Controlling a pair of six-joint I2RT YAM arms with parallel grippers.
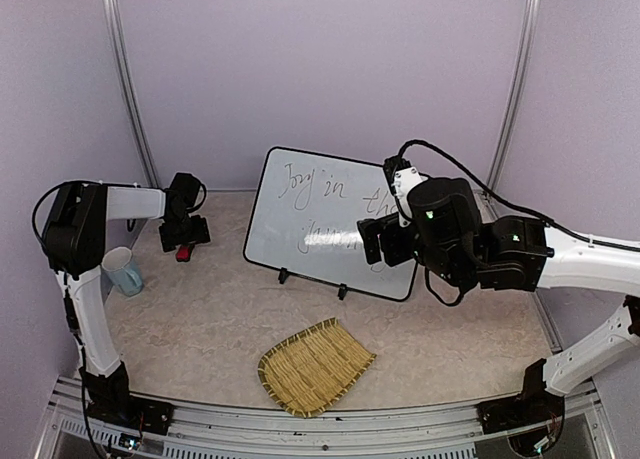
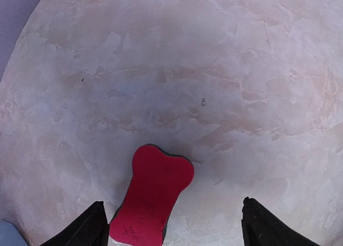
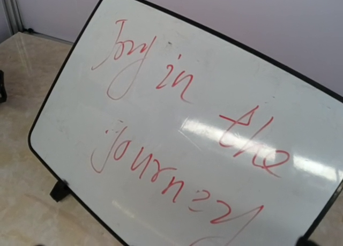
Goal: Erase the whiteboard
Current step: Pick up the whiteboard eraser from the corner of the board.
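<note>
Bright, even light; whiteboard [image 3: 182, 133] glare, perhaps overhead.

Top cam sits high up behind the two arm bases, looking down and forward across the whole table [image 1: 200, 329] to the back wall [image 1: 320, 69]. Left wrist cam points almost straight down and hangs really close to the tabletop. All it gets is the left gripper [image 2: 171, 214], two dark fingertips [image 2: 88, 227] at the bottom edge, and a red eraser [image 2: 153, 195] between them (top cam gets that same eraser as a tiny red spot). Right wrist cam faces the whiteboard [image 3: 177, 133] up close and tilted, board nearly filling the frame; the top cam shares it from farther off.
</note>
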